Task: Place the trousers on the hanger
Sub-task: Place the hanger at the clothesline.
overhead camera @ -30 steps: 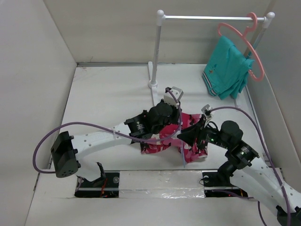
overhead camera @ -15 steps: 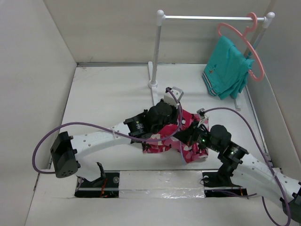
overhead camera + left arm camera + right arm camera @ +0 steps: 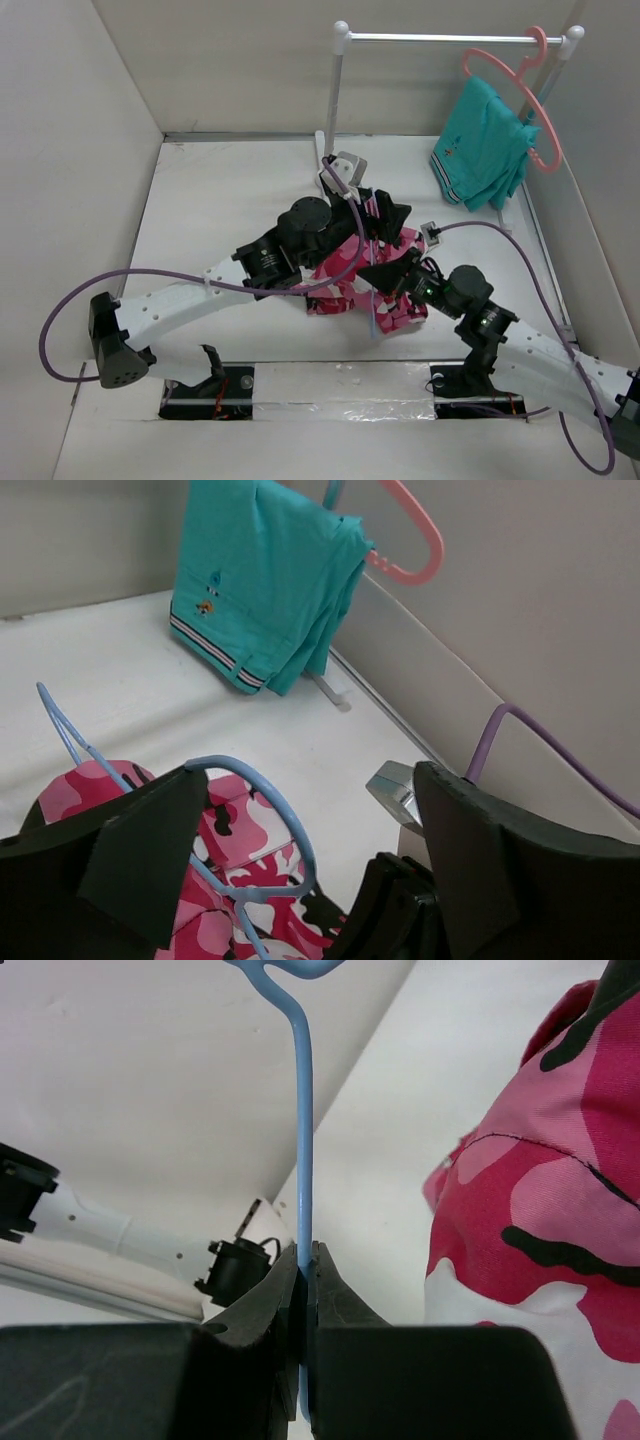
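Note:
The camouflage trousers [image 3: 343,266] hang draped over the light-blue hanger between the two arms; they also show in the left wrist view [image 3: 232,832] and the right wrist view [image 3: 545,1190]. The thin light-blue hanger [image 3: 303,1150] runs straight up from my right gripper [image 3: 304,1256], which is shut on its wire. Its curved hook [image 3: 285,820] rises over the cloth. My left gripper [image 3: 310,785] stands open, raised above the trousers with the hook between its spread fingers, touching neither. From above, the left gripper [image 3: 386,218] is just behind the right gripper [image 3: 380,276].
A white clothes rack [image 3: 331,110] stands at the back. A salmon-pink hanger [image 3: 532,95] with a teal garment [image 3: 485,145] hangs from its right end. Walls close in the left, back and right. Purple cables trail from both arms.
My left gripper has opened, let go and lifted straight up. My right gripper closed on the hanger wire and shifted slightly left.

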### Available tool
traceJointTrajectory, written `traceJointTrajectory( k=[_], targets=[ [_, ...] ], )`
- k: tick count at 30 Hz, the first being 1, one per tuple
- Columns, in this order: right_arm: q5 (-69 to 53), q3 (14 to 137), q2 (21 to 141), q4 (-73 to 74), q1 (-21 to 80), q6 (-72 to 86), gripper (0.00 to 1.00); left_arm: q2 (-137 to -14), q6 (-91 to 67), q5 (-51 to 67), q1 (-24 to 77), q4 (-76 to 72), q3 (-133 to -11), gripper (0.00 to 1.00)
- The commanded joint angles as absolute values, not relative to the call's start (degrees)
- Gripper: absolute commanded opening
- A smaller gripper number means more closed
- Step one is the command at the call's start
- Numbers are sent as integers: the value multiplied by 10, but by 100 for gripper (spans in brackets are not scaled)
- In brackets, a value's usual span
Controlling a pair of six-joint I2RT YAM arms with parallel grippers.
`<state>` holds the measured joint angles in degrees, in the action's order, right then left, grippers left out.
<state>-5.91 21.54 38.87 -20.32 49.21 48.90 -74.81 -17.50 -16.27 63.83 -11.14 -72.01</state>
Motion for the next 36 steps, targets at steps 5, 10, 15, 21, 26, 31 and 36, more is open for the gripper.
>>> traceJointTrajectory(
  k=[5, 10, 15, 21, 26, 31, 36],
  targets=[
    [-57, 258, 452, -350, 479, 489, 0, -660, -130, -221, 628, -198, -740, 99],
    [-80, 257, 479, -406, 452, 504, 0, -616, -124, -245, 607, -187, -716, 99],
    [-87, 278, 463, -390, 427, 497, 0, -602, -136, -267, 579, -156, -680, 99],
    [-147, 333, 469, -353, 322, 493, 0, -510, -164, -297, 568, -231, -517, 90],
    [-217, 428, 527, -346, 217, 504, 0, -475, -184, -303, 568, -265, -395, 75],
    [-255, 575, 622, -319, 164, 505, 0, -461, -186, -345, 563, -304, -316, 76],
    [-236, 672, 705, -272, 132, 477, 0, -468, -164, -345, 562, -344, -263, 77]
  ],
)
